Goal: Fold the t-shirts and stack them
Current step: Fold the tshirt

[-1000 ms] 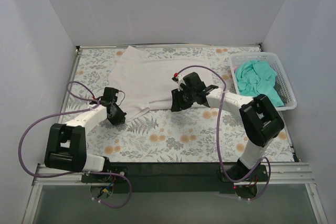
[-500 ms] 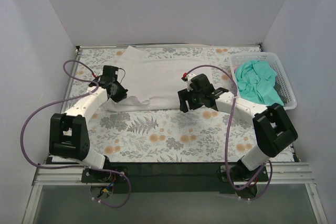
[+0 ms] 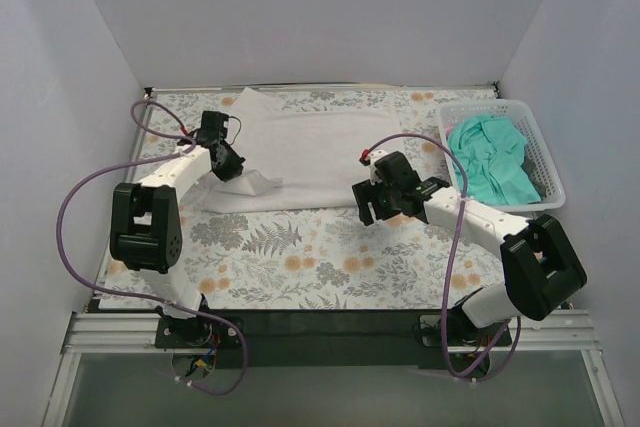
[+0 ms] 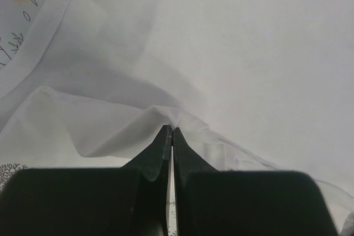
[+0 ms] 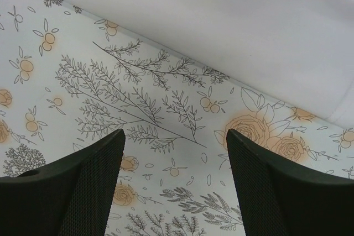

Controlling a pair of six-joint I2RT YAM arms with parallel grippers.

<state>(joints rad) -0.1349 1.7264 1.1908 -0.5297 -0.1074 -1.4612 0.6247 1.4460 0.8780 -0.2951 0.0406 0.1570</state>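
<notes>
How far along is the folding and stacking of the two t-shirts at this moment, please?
Early. Done: the white t-shirt lies spread across the table, perhaps part-folded. In hand: the left gripper, jaws shut, pinches a fold of it; the right gripper hangs open over the bare table. Left: the teal t-shirt lies crumpled in the basket; nothing is stacked.

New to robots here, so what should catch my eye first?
A big white t-shirt lies across the far half of the flowered table, the left gripper pinching a fold at its left side. The right gripper hangs open over bare table beside it, and a crumpled teal t-shirt fills a white basket at the right.
</notes>
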